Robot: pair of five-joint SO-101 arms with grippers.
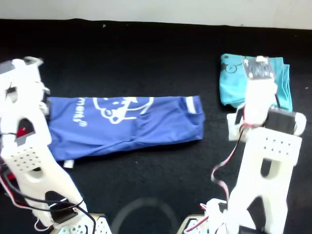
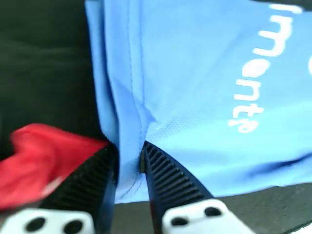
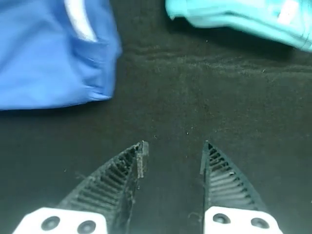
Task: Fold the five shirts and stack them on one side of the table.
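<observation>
Left wrist view: my left gripper (image 2: 127,156) is pinched tight on a fold at the end of the blue shirt (image 2: 195,97), with a red cloth (image 2: 39,156) just beside it. The shirt lies as a long strip across the middle of the tabletop (image 1: 146,48), reaching toward the left edge. My right gripper (image 3: 173,148) hangs with its jaws apart over the black surface, between the blue shirt and the folded teal shirt (image 1: 230,87) near the far right corner.
</observation>
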